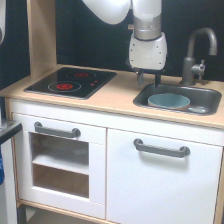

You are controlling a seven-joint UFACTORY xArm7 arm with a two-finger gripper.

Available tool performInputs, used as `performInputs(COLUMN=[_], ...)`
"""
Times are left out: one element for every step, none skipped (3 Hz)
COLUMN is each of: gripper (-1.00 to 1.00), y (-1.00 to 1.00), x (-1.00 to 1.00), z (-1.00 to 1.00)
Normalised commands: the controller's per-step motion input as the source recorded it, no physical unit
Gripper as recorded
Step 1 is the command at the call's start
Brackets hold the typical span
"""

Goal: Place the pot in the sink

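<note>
Pot [169, 101] logged inside sink [212, 98], upright. Gripper [149, 78] hangs above the basin's rear edge, apart from pot; we read its fingers as spread, grasping nothing.

My arm [112, 10] is glossy white, with fat rounded links. Below them sits a silver-grey metal collar, ringed with fine grooves, and under that a white, boxy wrist housing with rounded corners and a few small dark dots on its face. At six o'clock of the housing is my pincer [149, 78]: short, dark fingers, too blurred for detail.
</note>
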Motion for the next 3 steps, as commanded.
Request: performInputs(gripper=[1.00,1.00,1.00], y=[-0.09,-0.08,-0.06], x=[-0.28,-0.30,-0.32], z=[0.54,0.56,0.52])
